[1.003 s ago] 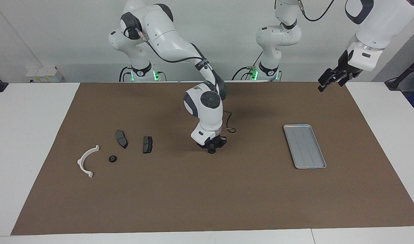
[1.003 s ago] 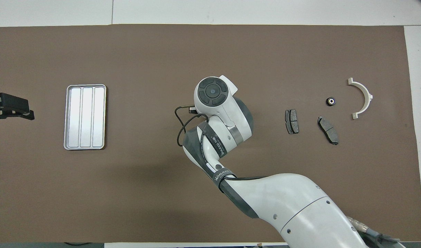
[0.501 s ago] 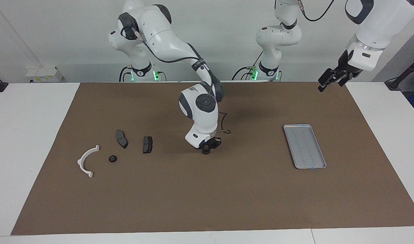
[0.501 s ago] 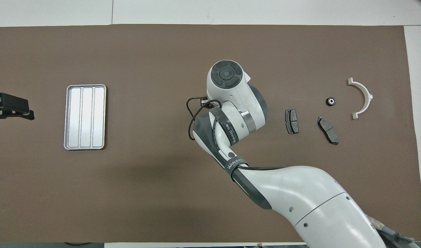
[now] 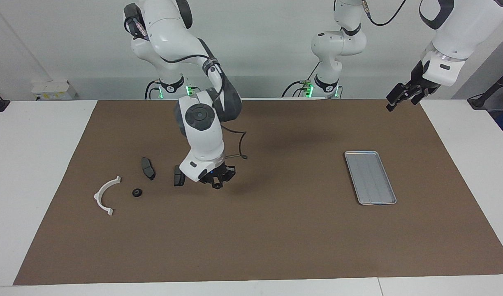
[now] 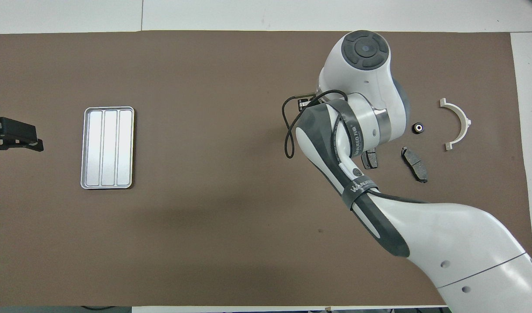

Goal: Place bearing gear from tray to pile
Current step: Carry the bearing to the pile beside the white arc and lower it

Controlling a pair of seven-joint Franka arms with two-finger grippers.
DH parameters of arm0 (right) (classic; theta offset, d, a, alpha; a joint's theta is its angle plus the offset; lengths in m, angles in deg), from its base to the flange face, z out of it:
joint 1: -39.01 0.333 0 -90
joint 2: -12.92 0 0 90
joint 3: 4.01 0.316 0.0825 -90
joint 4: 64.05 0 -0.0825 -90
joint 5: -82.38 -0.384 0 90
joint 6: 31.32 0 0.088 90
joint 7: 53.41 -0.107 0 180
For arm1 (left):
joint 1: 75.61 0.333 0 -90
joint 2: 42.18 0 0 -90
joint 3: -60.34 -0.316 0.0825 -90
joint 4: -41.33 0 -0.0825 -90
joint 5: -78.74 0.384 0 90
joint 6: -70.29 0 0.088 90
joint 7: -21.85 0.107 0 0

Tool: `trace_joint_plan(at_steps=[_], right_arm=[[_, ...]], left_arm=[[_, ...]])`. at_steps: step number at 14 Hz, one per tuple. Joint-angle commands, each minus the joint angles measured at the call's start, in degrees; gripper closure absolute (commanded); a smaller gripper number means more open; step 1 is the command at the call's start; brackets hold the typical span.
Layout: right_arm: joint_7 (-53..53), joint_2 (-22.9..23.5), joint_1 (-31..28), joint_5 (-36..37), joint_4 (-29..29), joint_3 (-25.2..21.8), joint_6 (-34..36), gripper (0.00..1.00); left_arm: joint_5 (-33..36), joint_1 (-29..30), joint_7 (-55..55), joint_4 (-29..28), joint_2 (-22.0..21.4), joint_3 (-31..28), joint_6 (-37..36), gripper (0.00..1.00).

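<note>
Reaching in from the base at the upper part of the facing view: the right arm, elbow raised high, forearm sloping down to mid-frame, wrist bent so that the right claw (image 5: 215, 183) points straight down. Hanging low over the brown mat (image 5: 276, 238), just beside the nearest brake pad (image 5: 178, 176). Pinching something; in the overhead view hidden under the white wrist.

Waiting in the upper corner of the facing view, at the left arm's end: the left claw (image 5: 399, 98), held up in the air over the mat's edge, tilted down. Spread.

In the pile, toward the right arm's end: the bearing gear (image 5: 137, 192), a small black round part with a pale centre, lying flat between the white bracket (image 5: 98, 193) and the second brake pad (image 5: 148, 168). Bracket smooth plastic, a half-circle with small feet at both ends. Both pads dark grey, flat, matt, roughly oblong.

Well apart, toward the left arm's end: the tray (image 5: 370, 176), silver-grey metal, rectangular with rounded corners, raised rim, lengthwise ridges. Under the mat, a white tabletop (image 5: 37, 164).
</note>
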Motion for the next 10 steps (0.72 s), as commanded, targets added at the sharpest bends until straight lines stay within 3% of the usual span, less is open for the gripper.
trace_joint_plan(at_steps=[1, 4, 8, 10], right_arm=[[8.43, -4.25, -4.75, -0.97, 8.71, 0.64, -1.24, 1.0], [16.53, -6.46, -9.33, -0.89, 14.0, 0.55, -2.83, 1.0], [23.13, -6.63, -14.08, -0.8, 15.41, 0.47, -2.92, 1.0], [25.24, -6.9, -14.96, -0.53, 16.99, 0.47, -6.33, 1.0]], left_arm=[[0.06, 0.11, 0.19, -1.92, -1.8, 0.04, 0.4, 0.0], [0.06, 0.11, 0.19, -1.92, -1.8, 0.05, 0.4, 0.0], [0.06, 0.11, 0.19, -1.92, -1.8, 0.04, 0.4, 0.0], [0.06, 0.11, 0.27, -1.92, -1.8, 0.04, 0.4, 0.0]])
